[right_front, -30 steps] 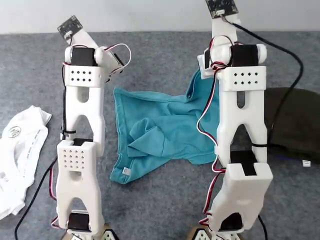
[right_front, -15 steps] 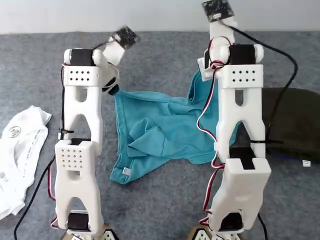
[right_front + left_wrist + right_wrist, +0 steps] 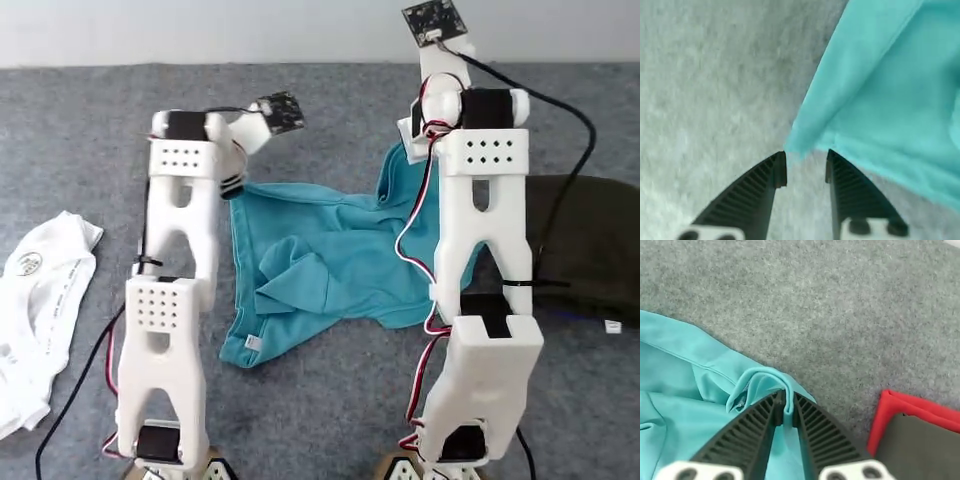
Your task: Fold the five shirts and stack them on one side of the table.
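Left claw [image 3: 805, 167] hangs low over the table [image 3: 715, 75] with its jaws a little apart. A corner of the teal shirt [image 3: 880, 90] pokes at the gap between the tips, not yet gripped as far as I can see. Right claw [image 3: 785, 402] is pressed together on a folded bit of the teal shirt's hem, at its far edge near what looks like the collar. From above, the teal shirt lies rumpled between the two arms, with a sleeve bunched over its middle.

My guess is the step in hand is taking two corners so the teal shirt can be spread flat before any fold. To do that well, the left claw wants to ease forward so the cloth sits deep between the ribbed pads, and only then close. A nip on the very tip would likely slip. One layer is better than a wad. Both claws should then lift together and draw apart evenly, taut but not tugging the hem out of the right claw.

A white shirt [image 3: 45, 290] lies well off the teal shirt on the left claw's side. A dark shirt [image 3: 590, 240] lies near it on the right claw's side, with red cloth [image 3: 900, 410] at its edge. The spread should stay off both.
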